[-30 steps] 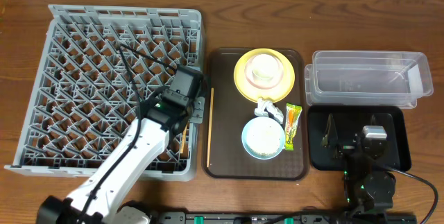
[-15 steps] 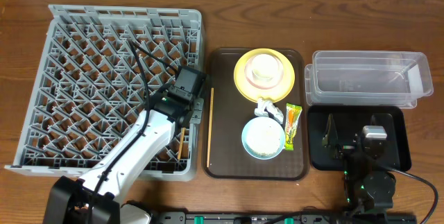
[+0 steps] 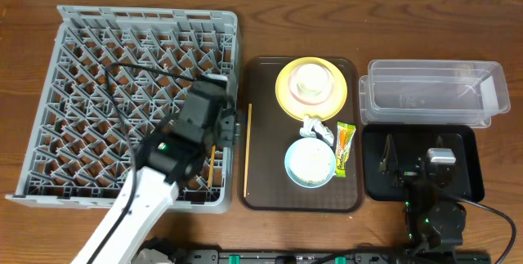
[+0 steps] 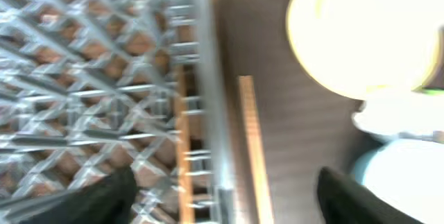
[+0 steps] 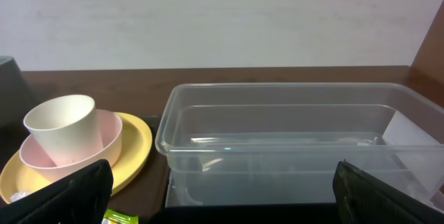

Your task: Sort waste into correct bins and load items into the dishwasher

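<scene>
My left gripper (image 3: 226, 123) hangs open over the right edge of the grey dishwasher rack (image 3: 98, 60), with nothing between its jaws. One wooden chopstick (image 4: 182, 148) lies inside the rack by its right wall, and the other chopstick (image 4: 253, 148) lies just beyond it on the brown tray. On that tray sit the yellow plate (image 3: 288, 99) carrying the white cup (image 5: 62, 123), the napkin (image 3: 317, 129), the blue bowl (image 3: 310, 163) and the green-and-orange wrapper (image 3: 344, 147). My right gripper (image 5: 225, 203) rests open over the black bin (image 3: 470, 178), facing the clear bin (image 5: 291, 148).
The dark brown serving tray (image 3: 265, 190) lies between the rack and the two bins. A pink bowl (image 5: 104, 141) sits under the cup on the plate. The clear bin stands behind the black one at the right side of the table.
My left gripper has opened and let go of a chopstick, which now lies in the rack. The left arm has lifted a little. The right arm has not moved.
</scene>
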